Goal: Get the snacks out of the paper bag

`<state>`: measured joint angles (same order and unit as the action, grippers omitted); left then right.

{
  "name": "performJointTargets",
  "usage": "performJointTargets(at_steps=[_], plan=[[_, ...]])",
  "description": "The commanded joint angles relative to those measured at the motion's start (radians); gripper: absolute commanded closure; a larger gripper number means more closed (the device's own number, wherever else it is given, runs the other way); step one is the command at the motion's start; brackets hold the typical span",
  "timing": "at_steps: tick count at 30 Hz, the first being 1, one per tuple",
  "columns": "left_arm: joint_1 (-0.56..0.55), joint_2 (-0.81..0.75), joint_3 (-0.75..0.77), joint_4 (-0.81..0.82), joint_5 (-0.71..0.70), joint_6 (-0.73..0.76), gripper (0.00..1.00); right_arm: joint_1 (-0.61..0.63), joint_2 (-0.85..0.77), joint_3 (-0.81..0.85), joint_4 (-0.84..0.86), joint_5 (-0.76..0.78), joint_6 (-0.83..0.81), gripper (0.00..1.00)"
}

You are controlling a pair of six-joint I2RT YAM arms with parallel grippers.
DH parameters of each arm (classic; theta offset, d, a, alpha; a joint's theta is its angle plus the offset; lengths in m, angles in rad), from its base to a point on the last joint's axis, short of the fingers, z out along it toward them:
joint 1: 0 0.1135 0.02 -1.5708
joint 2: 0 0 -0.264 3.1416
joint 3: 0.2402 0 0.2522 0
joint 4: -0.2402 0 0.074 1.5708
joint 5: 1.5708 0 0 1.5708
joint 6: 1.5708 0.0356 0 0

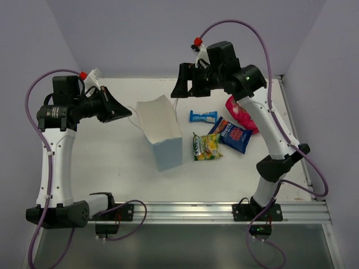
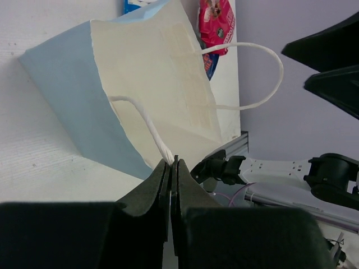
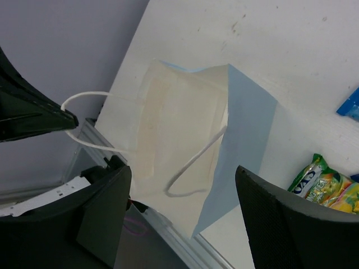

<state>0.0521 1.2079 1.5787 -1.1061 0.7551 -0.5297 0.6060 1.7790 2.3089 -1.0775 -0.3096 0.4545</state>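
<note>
The pale-blue paper bag (image 1: 160,131) stands upright on the table with its mouth open; its inside looks white and bare in both wrist views (image 2: 151,84) (image 3: 185,123). My left gripper (image 1: 124,112) (image 2: 171,162) is shut on one white string handle (image 2: 143,120) at the bag's left. My right gripper (image 1: 188,89) (image 3: 185,196) is open and empty, hovering above the bag's far right rim. Right of the bag lie a blue-white bar (image 1: 203,116), a dark blue packet (image 1: 233,134), a yellow-green packet (image 1: 206,147) (image 3: 328,188) and a red-pink pouch (image 1: 241,114) (image 2: 216,22).
The bag's second string handle (image 2: 263,73) (image 3: 190,168) hangs loose. The metal rail (image 1: 213,210) with both arm bases runs along the table's near edge. Purple walls close in the far and side edges.
</note>
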Motion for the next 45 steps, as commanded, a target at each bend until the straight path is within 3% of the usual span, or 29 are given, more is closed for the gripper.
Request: performJointTargets(at_steps=[1, 4, 6, 10, 11, 13, 14, 15, 19, 24, 32, 45], plan=[[0.008, -0.004, 0.043, 0.043, 0.052, 0.027, 0.92, 0.009, -0.009, 0.006, -0.013, -0.019, -0.004, 0.23], [0.008, -0.004, 0.040, 0.040, 0.058, 0.034, 0.92, 0.009, -0.006, -0.005, 0.002, -0.017, 0.003, 0.23], [0.008, 0.001, 0.038, 0.041, 0.062, 0.037, 0.85, 0.009, 0.008, 0.000, -0.015, -0.010, 0.004, 0.23], [0.009, 0.001, 0.049, 0.074, 0.032, 0.022, 0.58, 0.009, -0.019, -0.069, -0.013, 0.131, 0.032, 0.17], [0.009, 0.001, 0.047, 0.081, 0.026, 0.013, 0.42, 0.009, -0.027, -0.083, -0.018, 0.191, 0.033, 0.02], [0.008, -0.007, 0.037, 0.104, 0.024, -0.003, 0.28, 0.008, -0.036, -0.126, -0.018, 0.199, 0.010, 0.01], [0.009, -0.013, 0.027, 0.151, 0.032, -0.027, 0.10, 0.008, -0.047, -0.138, -0.018, 0.198, 0.006, 0.01], [0.008, -0.030, 0.005, 0.172, 0.038, -0.039, 0.00, 0.008, -0.055, -0.169, -0.016, 0.190, -0.002, 0.01], [0.009, -0.060, -0.022, 0.259, 0.076, -0.067, 0.00, 0.008, -0.136, -0.276, 0.031, 0.167, -0.017, 0.01], [0.009, -0.084, 0.006, 0.255, 0.070, -0.061, 0.00, 0.009, -0.228, -0.328, 0.037, 0.193, -0.023, 0.01], [0.008, -0.143, 0.037, 0.177, -0.068, -0.053, 0.00, 0.009, -0.369, -0.514, 0.089, 0.219, -0.027, 0.01], [0.008, -0.390, -0.178, 0.126, -0.237, -0.043, 0.00, 0.006, -0.691, -0.953, 0.116, 0.335, 0.072, 0.01]])
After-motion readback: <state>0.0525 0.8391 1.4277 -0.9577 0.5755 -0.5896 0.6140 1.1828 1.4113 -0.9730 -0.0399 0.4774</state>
